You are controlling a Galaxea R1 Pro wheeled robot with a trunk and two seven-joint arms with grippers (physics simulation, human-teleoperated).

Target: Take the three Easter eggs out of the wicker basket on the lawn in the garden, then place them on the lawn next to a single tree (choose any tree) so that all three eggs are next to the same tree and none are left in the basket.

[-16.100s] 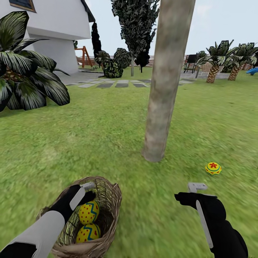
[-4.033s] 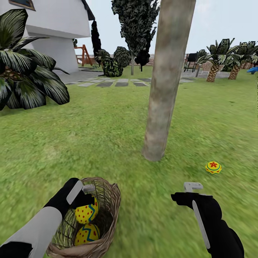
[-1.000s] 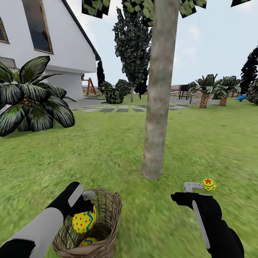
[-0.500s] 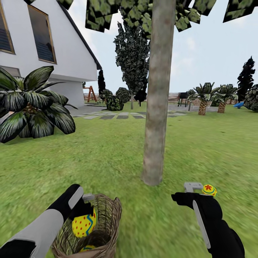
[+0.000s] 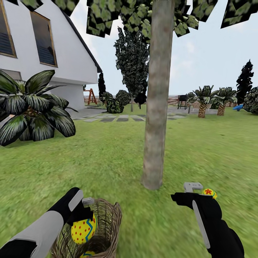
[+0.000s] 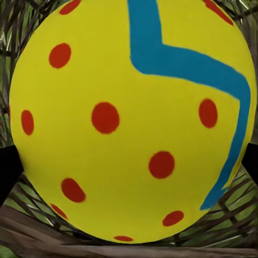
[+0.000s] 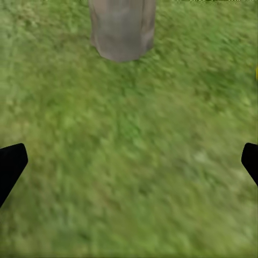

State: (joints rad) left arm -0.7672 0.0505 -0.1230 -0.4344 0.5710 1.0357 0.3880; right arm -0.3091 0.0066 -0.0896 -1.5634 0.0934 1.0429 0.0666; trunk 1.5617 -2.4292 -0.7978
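Far left, beside the white house [image 5: 68, 61]: a broad-leaved palm bush [image 5: 32, 107] on the lawn [image 5: 107, 161]. Low at the left: left claw [image 5: 84, 215] closed on a yellow egg [image 5: 83, 229] with red dots and a blue zigzag, held just above the mouth of the wicker basket [image 5: 109, 218]. Close up from the left wrist: the same egg [image 6: 129, 118] between dark finger edges, wicker [image 6: 226, 215] behind. Deeper in the basket: a second egg [image 5: 87, 254], only its top showing. Centre: bare grey-brown tree trunk [image 5: 157, 100], also seen from the right wrist [image 7: 122, 27]. Right of it: right claw [image 5: 186, 191], open and empty over grass [image 7: 129, 161], fingertips [image 7: 11, 164] wide apart. Just behind that claw, near the trunk: a third egg [image 5: 209, 193] on the lawn.
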